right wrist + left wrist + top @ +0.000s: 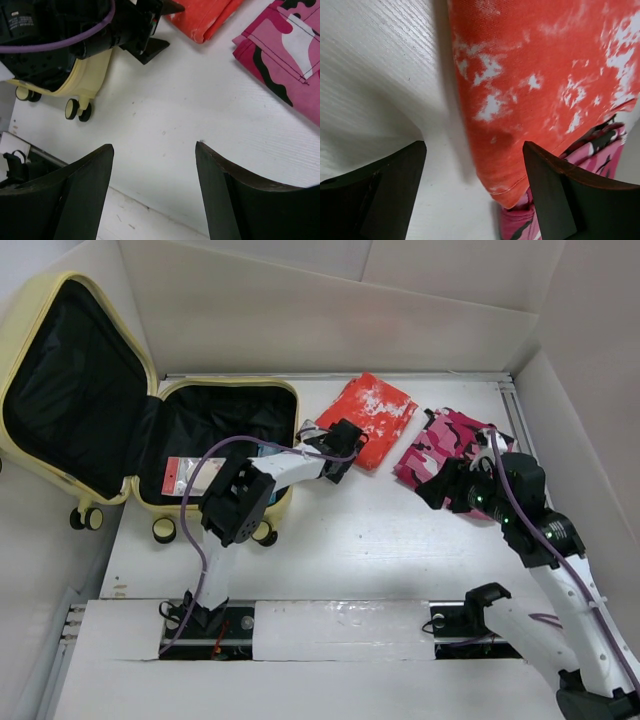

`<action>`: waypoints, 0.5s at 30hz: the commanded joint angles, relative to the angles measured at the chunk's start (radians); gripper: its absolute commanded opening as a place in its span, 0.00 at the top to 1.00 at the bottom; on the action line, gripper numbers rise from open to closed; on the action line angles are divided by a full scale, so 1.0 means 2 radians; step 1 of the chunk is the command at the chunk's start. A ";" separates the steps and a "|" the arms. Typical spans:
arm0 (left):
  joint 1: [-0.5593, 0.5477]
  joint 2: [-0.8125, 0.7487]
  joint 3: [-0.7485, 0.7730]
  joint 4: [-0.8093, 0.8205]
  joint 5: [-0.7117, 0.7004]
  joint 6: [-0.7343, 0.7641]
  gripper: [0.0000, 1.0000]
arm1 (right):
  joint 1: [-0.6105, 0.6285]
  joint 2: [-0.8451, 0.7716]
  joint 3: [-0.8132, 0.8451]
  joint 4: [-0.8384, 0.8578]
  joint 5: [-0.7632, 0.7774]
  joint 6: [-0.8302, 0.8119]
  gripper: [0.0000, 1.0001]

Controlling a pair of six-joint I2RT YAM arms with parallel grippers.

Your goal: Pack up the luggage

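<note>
Open and empty, the left jaws hang over the near corner of the orange garment point(540, 90), which extends ahead of them; the luggage point(215, 410) lies open just behind, the right jaws open farther off.

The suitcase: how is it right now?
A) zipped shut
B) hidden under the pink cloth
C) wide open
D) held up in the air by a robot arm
C: the suitcase lies with its lid swung back, so the black lining of both halves shows.
</note>
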 commanded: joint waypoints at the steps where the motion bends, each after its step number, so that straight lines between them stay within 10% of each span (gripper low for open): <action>1: 0.003 0.008 0.003 0.012 -0.030 -0.079 0.25 | 0.015 -0.017 0.016 -0.020 -0.006 -0.016 0.28; 15: 0.007 0.109 0.103 -0.024 -0.025 -0.136 0.40 | 0.048 -0.060 0.035 -0.044 -0.006 -0.016 0.28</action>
